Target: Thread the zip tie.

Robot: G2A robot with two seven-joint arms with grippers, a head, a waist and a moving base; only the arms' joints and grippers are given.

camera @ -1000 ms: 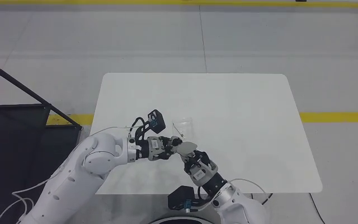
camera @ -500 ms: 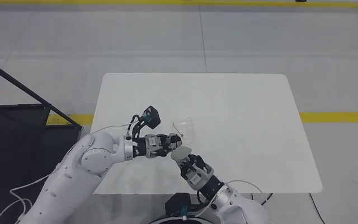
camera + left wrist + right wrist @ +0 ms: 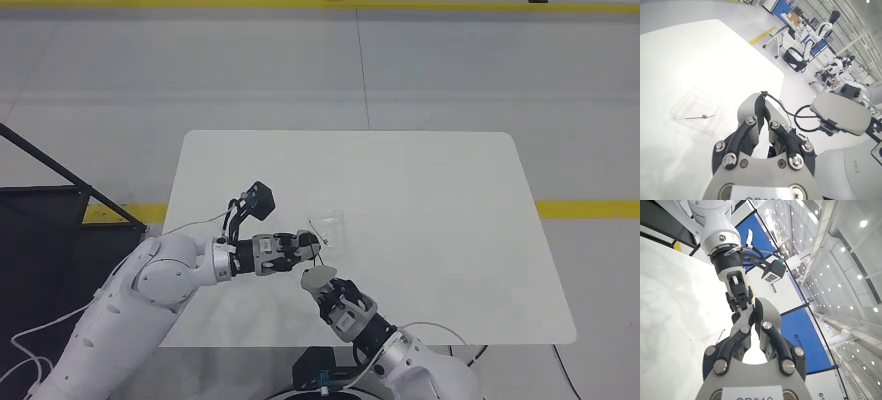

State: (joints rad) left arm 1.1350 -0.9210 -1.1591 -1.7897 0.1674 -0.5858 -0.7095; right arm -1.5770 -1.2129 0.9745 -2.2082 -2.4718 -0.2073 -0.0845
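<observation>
Left end effector (image 3: 762, 98): fingers fully closed, pinching 1 black zip tie (image 3: 764, 93). The tie's head pokes out just past the fingertips, and the strap curves off toward the other arm. Its far end seems to merge with a black cable there; hard to separate.

Right end effector (image 3: 754, 308): tips pressed together, at an angle to the left one, a small gap away on its near side. Can't tell if anything is between its pads.

Both sit above the near-left part of the white bench (image 3: 450, 220), close to its near edge, which the right arm crosses. The left arm comes in over the left edge.

1 clear tray (image 3: 696, 103) lies flat just beyond the two end effectors, apart from them. In it are 1 thin dark strip (image 3: 696, 117), possibly another tie, and 1 small brownish bit (image 3: 704, 116) touching the strip.

A wide stretch of bench runs from the tray to the far and right edges; the corners are rounded. 1 black panel (image 3: 40, 240) stands just off the left edge.
</observation>
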